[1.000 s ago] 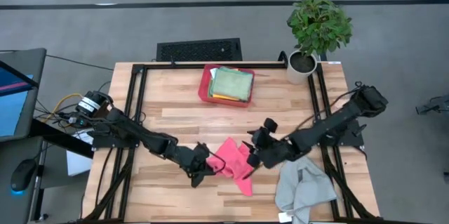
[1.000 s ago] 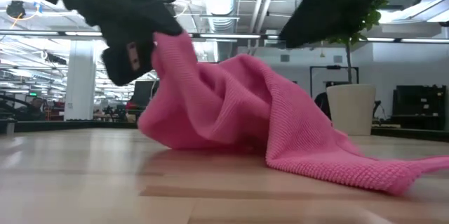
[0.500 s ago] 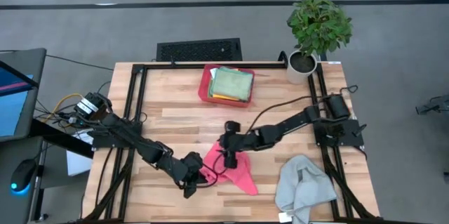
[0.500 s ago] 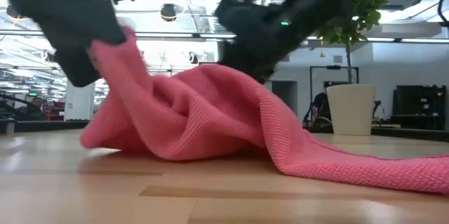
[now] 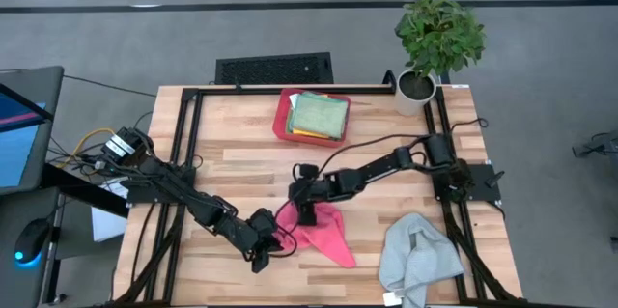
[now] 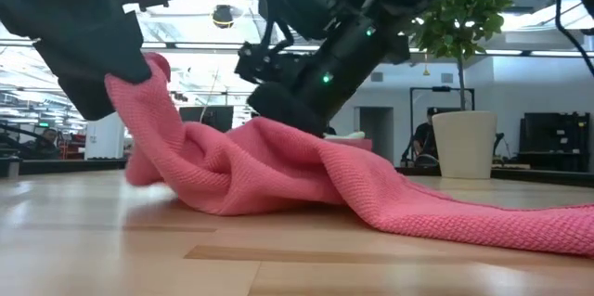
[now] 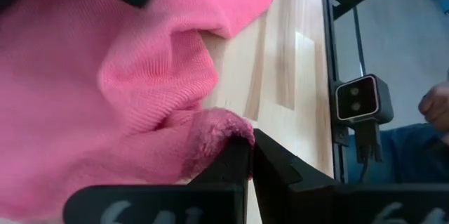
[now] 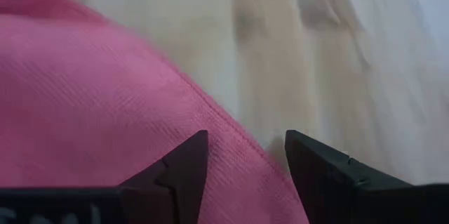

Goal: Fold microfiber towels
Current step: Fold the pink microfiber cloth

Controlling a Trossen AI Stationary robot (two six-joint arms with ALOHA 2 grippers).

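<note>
The pink towel [image 5: 319,231] lies crumpled at the desk's [image 5: 241,154] six o'clock: soft, light, floppy, best pinched at corners. My left claw [image 5: 267,242] is clamped on its nine-o'clock edge; my right claw [image 5: 307,213], spread wide and empty, has swept in from three o'clock onto its twelve-o'clock edge.
</note>
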